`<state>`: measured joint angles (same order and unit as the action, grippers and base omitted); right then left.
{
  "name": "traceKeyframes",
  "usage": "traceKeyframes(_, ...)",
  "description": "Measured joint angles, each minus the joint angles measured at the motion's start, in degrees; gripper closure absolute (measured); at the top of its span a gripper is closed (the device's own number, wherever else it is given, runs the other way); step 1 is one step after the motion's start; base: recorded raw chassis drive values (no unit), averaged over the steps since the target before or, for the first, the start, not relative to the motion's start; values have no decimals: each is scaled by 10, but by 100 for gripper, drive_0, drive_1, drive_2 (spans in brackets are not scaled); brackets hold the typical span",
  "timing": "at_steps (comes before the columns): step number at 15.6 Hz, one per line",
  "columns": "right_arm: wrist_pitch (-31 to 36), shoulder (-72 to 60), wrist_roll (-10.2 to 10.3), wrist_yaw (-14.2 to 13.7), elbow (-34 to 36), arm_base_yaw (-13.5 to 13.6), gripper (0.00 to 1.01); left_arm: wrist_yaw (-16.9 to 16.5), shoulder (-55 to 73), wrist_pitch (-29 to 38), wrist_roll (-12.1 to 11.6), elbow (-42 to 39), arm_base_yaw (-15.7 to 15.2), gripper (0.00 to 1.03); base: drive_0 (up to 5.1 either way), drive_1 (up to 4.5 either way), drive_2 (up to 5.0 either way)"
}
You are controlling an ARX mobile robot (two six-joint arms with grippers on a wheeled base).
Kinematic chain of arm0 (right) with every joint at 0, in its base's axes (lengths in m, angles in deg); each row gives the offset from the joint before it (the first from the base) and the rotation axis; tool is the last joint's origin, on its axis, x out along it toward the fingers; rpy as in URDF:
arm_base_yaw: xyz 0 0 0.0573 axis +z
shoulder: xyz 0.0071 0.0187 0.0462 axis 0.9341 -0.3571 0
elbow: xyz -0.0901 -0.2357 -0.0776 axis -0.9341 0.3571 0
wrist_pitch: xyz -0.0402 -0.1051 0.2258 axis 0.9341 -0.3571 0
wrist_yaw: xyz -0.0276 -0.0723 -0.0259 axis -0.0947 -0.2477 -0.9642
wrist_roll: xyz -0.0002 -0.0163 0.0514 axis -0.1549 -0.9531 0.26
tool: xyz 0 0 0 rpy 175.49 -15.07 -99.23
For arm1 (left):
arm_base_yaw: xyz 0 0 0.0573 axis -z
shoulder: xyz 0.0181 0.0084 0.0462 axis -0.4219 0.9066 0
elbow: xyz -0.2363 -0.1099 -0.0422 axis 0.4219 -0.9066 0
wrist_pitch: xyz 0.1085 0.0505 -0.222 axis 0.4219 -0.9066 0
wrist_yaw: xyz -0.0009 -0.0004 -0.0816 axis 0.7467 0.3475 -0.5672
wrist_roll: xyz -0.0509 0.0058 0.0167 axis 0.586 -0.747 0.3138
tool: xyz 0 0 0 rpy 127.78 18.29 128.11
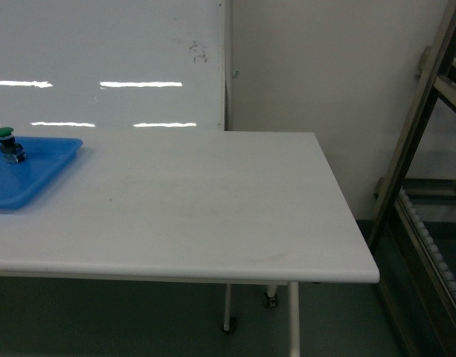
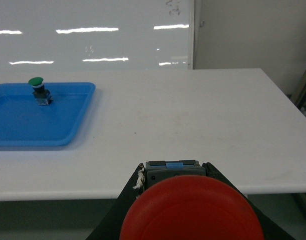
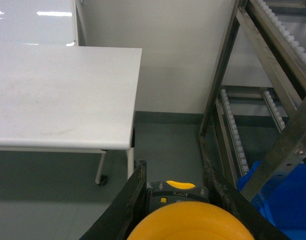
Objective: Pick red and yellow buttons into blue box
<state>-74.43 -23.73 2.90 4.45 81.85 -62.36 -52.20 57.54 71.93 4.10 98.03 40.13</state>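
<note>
Left gripper [image 2: 175,172], at the bottom centre of the left wrist view, is closed on the red button [image 2: 191,209]. The dark fingers [image 2: 124,197] flank the grey-black body on both sides. The red cap faces the camera, so the button's long axis runs along the viewing line, body end pointing away toward the table.

Right gripper [image 3: 176,192], at the bottom centre of the right wrist view, is closed on the yellow button [image 3: 190,222]. Its cap likewise faces the camera; the dark body, with a small yellow tab, points away toward the floor.

Beyond the left gripper, the white table [image 2: 192,115] fills the middle of the frame. At left a shallow blue tray [image 2: 23,137] lies on it, with the green button [image 2: 39,90] standing upright, cap uppermost, on the tray's far part.

In the right wrist view, a blue box [image 3: 287,200] shows at the lower right, partly hidden behind a metal rack [image 3: 265,90].

Neither gripper appears in the head view.
</note>
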Motion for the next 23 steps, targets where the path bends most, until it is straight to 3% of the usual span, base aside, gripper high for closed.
traceKeyframes(15, 0, 0, 0, 0, 0, 0, 71, 0, -1, 0, 0, 0, 0, 76, 486, -344, -131)
traceKeyframes(23, 0, 0, 0, 0, 0, 0, 71, 0, -1, 1, 0, 0, 0, 76, 471, -204, -264)
